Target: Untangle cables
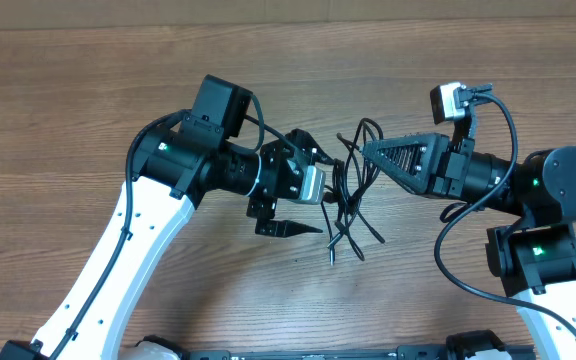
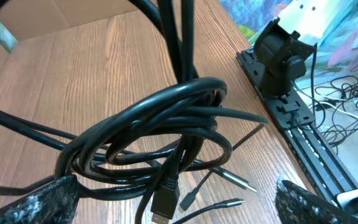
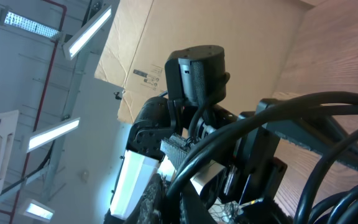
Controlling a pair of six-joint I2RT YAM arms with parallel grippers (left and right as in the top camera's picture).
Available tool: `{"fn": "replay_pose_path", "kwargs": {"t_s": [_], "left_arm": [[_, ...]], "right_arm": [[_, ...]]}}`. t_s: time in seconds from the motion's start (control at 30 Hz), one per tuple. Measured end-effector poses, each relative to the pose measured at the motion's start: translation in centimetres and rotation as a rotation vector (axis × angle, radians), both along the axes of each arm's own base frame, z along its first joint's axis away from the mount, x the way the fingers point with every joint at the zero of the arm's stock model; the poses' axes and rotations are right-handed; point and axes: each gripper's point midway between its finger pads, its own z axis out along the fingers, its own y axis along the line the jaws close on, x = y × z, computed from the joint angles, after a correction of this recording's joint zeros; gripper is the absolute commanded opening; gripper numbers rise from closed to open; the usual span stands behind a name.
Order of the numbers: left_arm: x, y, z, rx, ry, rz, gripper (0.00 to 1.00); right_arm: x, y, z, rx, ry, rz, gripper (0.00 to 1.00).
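Overhead view: the cables (image 1: 353,195) form one knotted bundle hanging above the wooden table (image 1: 88,90), between the two grippers. The right gripper (image 1: 370,152) sits at the upper right of the bundle. Its fingers are pressed together and appear to pinch a strand. In the left wrist view, strands rise steeply out of the bundle. The left gripper (image 1: 321,192) stands just left of the bundle with fingers spread wide, holding nothing. A plug (image 2: 163,202) hangs at the bundle's near edge.

Step in hand: placing a second grip. The next move calls for closing the left gripper on one outer loop only, then drawing it away from the bundle.
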Motion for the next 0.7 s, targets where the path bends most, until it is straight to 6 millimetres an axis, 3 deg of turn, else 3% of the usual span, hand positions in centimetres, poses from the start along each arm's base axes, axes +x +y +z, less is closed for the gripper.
{"fn": "replay_pose_path", "kwargs": {"t_s": [0.4, 0.47, 0.57, 0.6, 0.63, 0.7], "left_arm": [[2.0, -0.5, 0.6, -0.014, -0.083, 0.042, 1.0], [1.6, -0.7, 0.7, -0.023, -0.066, 0.032, 0.94], [0.0, -1.1, 0.4, -0.012, -0.003, 0.003, 0.72], [-0.5, -1.2, 0.3, -0.009, 0.008, -0.012, 0.49], [-1.6, -1.4, 0.0, 0.006, 0.039, -0.036, 0.04], [-2.3, -1.7, -0.2, 0.016, 0.043, -0.059, 0.04]], "right_arm": [[-0.5, 0.2, -0.1, -0.008, -0.001, 0.032, 0.04], [-0.5, 0.2, -0.1, -0.007, -0.001, 0.032, 0.04], [-0.5, 0.1, -0.1, -0.007, -0.001, 0.028, 0.04], [-0.5, 0.1, -0.1, -0.006, -0.001, 0.027, 0.04], [-0.4, 0.1, -0.1, -0.005, 0.0, 0.022, 0.04], [-0.3, 0.1, -0.1, -0.005, 0.001, 0.021, 0.04]]}}
